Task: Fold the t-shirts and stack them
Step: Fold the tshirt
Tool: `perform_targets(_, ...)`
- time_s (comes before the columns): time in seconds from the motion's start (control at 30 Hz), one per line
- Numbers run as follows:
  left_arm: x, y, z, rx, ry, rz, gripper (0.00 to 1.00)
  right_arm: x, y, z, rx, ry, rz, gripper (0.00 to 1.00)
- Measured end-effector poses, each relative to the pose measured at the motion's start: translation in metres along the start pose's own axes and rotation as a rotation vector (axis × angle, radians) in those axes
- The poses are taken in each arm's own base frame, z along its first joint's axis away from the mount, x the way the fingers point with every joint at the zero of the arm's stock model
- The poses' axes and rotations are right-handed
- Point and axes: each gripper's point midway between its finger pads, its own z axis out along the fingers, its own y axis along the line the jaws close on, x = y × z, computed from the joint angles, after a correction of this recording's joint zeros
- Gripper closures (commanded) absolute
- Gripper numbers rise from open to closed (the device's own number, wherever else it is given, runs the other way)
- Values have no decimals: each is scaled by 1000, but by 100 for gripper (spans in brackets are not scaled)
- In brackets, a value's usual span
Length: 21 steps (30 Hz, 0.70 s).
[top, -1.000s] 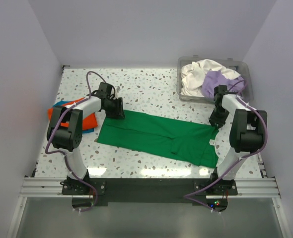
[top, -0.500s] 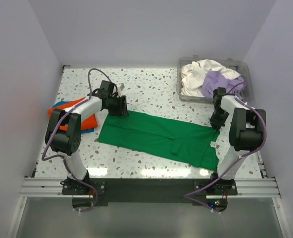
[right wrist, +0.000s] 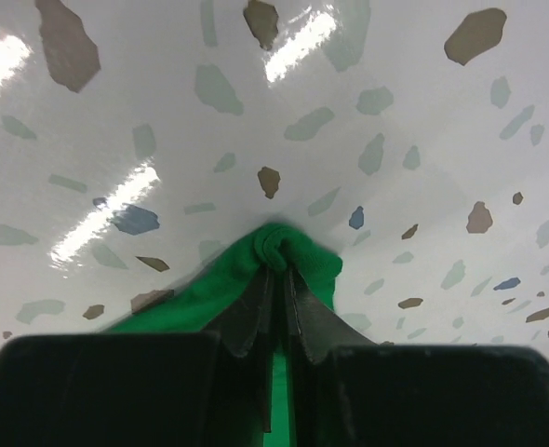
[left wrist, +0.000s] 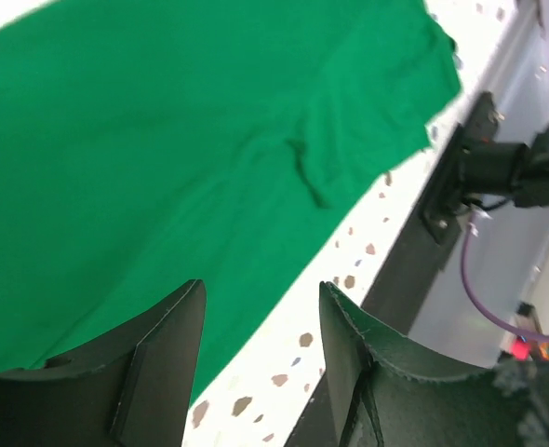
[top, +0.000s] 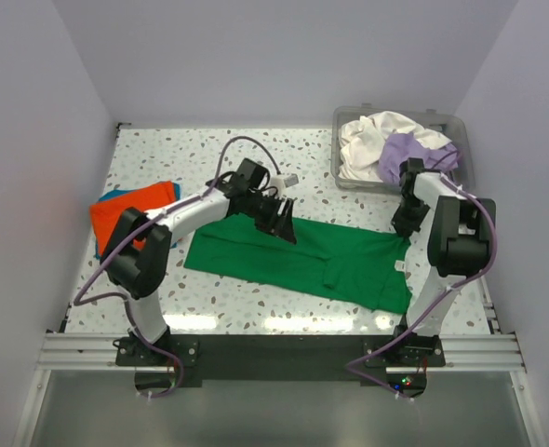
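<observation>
Most of the blue t-shirt lies hidden under the orange t-shirt, only thin edges showing.

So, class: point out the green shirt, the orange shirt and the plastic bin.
green shirt (top: 298,256), top view, middle of the cloth.
orange shirt (top: 116,212), top view, its flat middle.
plastic bin (top: 336,154), top view, left wall.

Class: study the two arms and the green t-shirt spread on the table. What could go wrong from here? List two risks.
1. The right pincer pinches only a small bunched corner of the green t-shirt; a pull might slip it free.
2. The left pincer hovers open over the shirt, holding nothing; if the right arm lifts alone, the cloth could drag askew and wrinkle.
</observation>
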Motion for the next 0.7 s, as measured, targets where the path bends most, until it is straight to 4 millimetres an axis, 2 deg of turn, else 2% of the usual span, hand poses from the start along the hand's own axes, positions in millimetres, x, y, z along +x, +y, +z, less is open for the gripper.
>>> perform_targets(0.03, 2, -7, 5, 28, 22, 4, 41, -2, 2, 0, -4, -1, 6, 100)
perform_targets(0.07, 4, -12, 10, 47, 37, 6, 41, -4, 4, 0, -6, -3, 10, 92)
perform_targets(0.17, 14, -31, 25, 104, 99, 17, 39, -11, 9, 0, -14, -11, 38, 63)
perform_targets(0.2, 19, -39, 31, 122, 125, 21, 39, -12, 10, 0, -16, -14, 41, 49)
perform_targets(0.3, 31, -58, 50, 157, 201, 45, 38, -16, 12, -3, -33, -27, 47, 37)
perform_targets(0.43, 47, -82, 78, 189, 299, 82, 38, -13, 17, -7, -75, -31, 52, 32)
perform_targets(0.53, 65, -91, 96, 197, 367, 98, 38, -2, 15, -12, -110, -25, 55, 32)
perform_targets(0.7, 87, -79, 109, 152, 439, 57, 39, 17, 6, -28, -151, -30, 60, 32)
